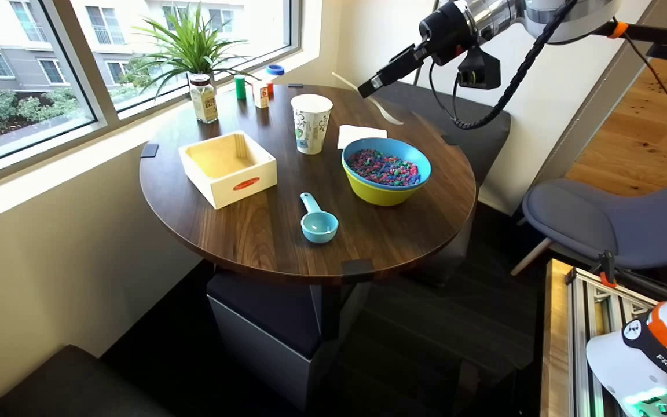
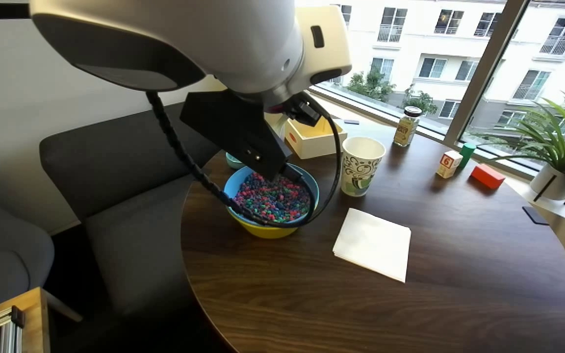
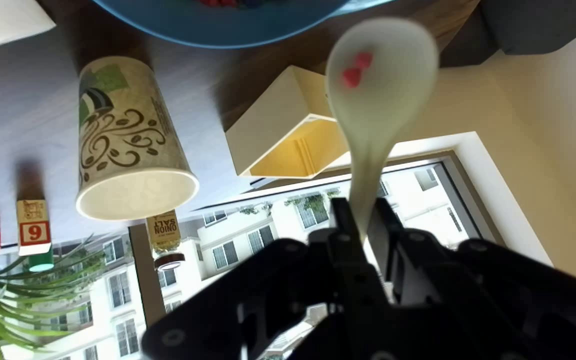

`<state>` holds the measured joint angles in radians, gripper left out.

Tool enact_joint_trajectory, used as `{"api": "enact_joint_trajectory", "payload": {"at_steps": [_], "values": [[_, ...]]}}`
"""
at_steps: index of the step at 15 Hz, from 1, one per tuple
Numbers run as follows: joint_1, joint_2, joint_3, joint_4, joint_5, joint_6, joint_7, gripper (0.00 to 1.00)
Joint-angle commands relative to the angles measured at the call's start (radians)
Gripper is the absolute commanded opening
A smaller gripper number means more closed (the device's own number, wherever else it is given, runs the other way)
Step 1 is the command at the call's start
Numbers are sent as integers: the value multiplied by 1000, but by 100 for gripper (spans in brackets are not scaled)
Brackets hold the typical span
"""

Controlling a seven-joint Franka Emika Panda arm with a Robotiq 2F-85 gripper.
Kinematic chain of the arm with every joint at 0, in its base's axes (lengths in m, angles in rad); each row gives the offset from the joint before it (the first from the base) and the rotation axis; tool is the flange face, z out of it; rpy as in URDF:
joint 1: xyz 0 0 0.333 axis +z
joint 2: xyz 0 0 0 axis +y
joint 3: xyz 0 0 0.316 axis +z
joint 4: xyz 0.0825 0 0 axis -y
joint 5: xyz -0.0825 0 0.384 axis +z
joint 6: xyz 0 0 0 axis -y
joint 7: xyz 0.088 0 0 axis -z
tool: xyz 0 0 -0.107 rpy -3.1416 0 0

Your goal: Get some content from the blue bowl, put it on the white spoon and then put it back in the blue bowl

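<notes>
- White spoon [image 3: 393, 85] first: the gripper [image 3: 362, 212] is pinching it by the handle, its jaws pressed in from either side, as I see in my wrist view.
- Two small pinkish-red pieces [image 3: 352, 77] sit in the spoon's head.
- I have the spoon up in the air, apart from the blue bowl [image 1: 406, 152] and higher than the round wooden table [image 1: 252, 243].
- That bowl, blue inside and yellow-green outside, stands upright on the table; I can see it in both exterior views.
- The main heap of the content [image 1: 381, 168] lies inside the bowl, tiny bits in purple-blue, pink and green.
- My arm [image 2: 248, 39] and its dark cable [image 2: 208, 185] pass in front of the bowl in an exterior view, so the pinch itself is hidden from me there.
- A folded white napkin [image 2: 373, 245] lies near the bowl, and a patterned paper cup [image 1: 308, 130] stands upright close to both.
- A light-blue measuring scoop [image 1: 319, 227] rests near the bowl, and a pale square wooden tray [image 1: 223, 193] sits well apart from it.
- Farther off I make out a dark-lidded jar [image 1: 204, 104], a green cylinder [image 2: 466, 154], a block [image 2: 448, 165] marked with a 6, a red block [image 2: 487, 177] and a potted plant [image 2: 552, 180].
</notes>
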<state>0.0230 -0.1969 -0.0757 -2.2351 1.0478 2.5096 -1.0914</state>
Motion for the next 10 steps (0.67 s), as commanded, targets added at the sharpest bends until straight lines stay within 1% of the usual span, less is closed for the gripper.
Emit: {"api": "enact_joint_trajectory", "payload": {"at_steps": [1, 2, 5, 8, 9, 10], "values": [[11, -55, -14, -34, 145, -10, -146, 3], [5, -58, -15, -33, 167, -20, -168, 3], [-12, -63, -35, -26, 209, -127, -171, 3], [-31, -62, -38, -28, 241, -146, -174, 3], [-35, -61, -34, -30, 248, -130, -186, 3], [-40, -61, -39, -29, 250, -157, -173, 3]]}}
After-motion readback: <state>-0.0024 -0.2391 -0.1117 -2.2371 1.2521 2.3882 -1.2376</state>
